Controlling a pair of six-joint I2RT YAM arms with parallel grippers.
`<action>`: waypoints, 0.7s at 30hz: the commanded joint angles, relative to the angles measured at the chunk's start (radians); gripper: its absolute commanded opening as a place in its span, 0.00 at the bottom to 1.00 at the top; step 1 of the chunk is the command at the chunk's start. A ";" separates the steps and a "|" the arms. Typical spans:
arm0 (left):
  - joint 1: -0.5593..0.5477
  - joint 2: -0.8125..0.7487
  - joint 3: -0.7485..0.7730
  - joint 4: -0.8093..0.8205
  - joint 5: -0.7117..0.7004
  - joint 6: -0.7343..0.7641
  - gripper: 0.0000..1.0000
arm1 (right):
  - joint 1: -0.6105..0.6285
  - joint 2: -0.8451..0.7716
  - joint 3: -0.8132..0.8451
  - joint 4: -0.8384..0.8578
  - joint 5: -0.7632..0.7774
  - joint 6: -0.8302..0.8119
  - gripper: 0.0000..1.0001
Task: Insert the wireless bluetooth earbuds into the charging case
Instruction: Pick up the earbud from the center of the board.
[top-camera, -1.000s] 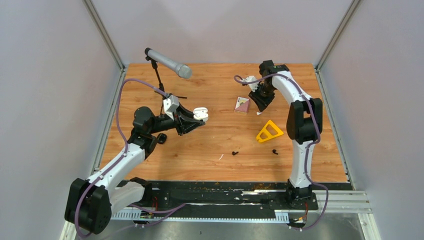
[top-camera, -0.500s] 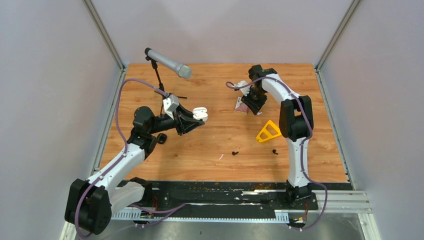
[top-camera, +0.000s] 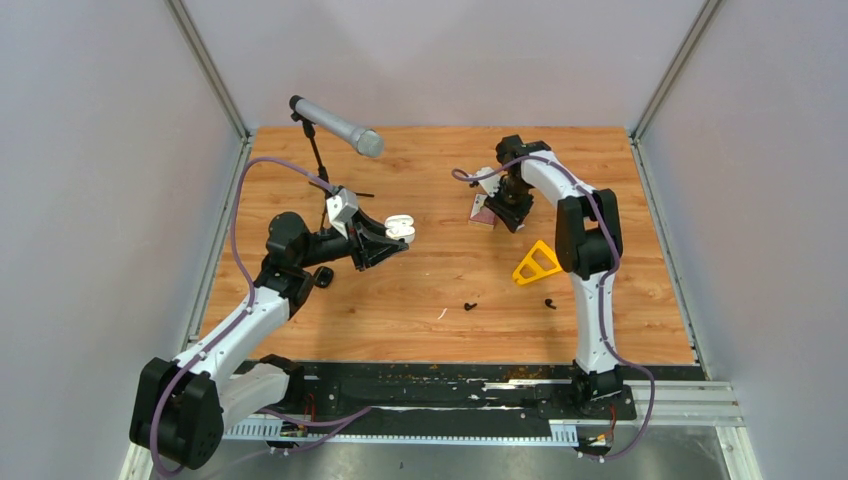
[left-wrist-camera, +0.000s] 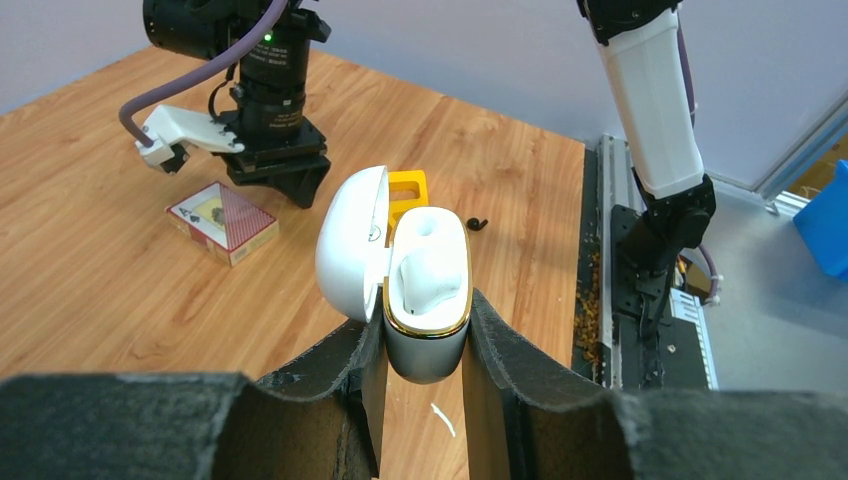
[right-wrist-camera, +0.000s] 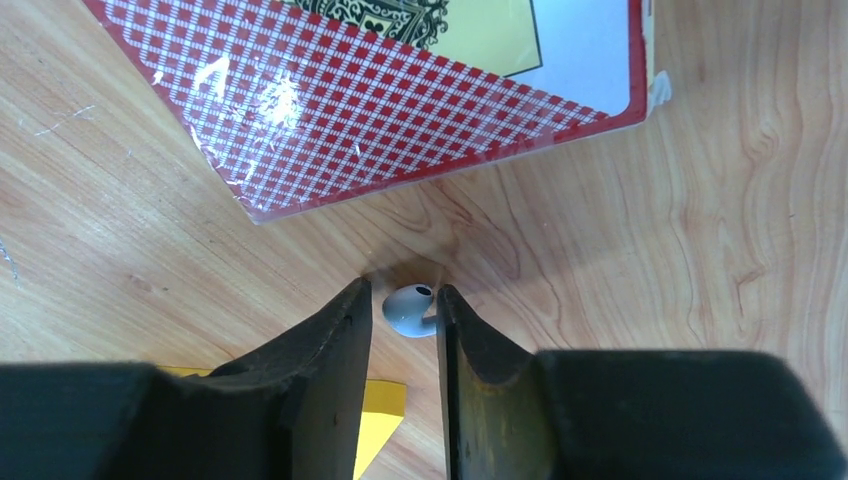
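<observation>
The white earbud lies on the wooden table, directly between the fingers of the right gripper, so the coming move turns on a squeeze and not on any further reach. The gripper is narrowed to a slot barely wider than the bud: one finger seems to touch the side where the stem tucks away, while a thin line of shadow separates the other finger from the rounded head, so I judge it not yet clamped. The stem is mostly hidden, so its long axis cannot be read with certainty. The playing-card box sits just beyond the fingertips, near but apart from the bud, leaving little room on that side. Well apart to the left, the left gripper is clamped on the body of the charging case, held off the table with its lid hinged open and its mouth turned upward. Two black earbuds rest nearer the bases, beyond the yellow triangular piece, with neither gripper near them
</observation>
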 joint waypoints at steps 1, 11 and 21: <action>0.007 -0.023 0.033 0.018 -0.002 0.014 0.00 | -0.003 0.012 0.019 0.017 0.010 -0.024 0.28; 0.007 -0.020 0.025 0.024 -0.002 0.017 0.00 | -0.003 -0.096 -0.017 -0.076 -0.154 -0.001 0.07; 0.007 -0.018 0.045 -0.003 0.010 0.021 0.00 | 0.029 -0.240 -0.216 -0.315 -0.795 -0.006 0.09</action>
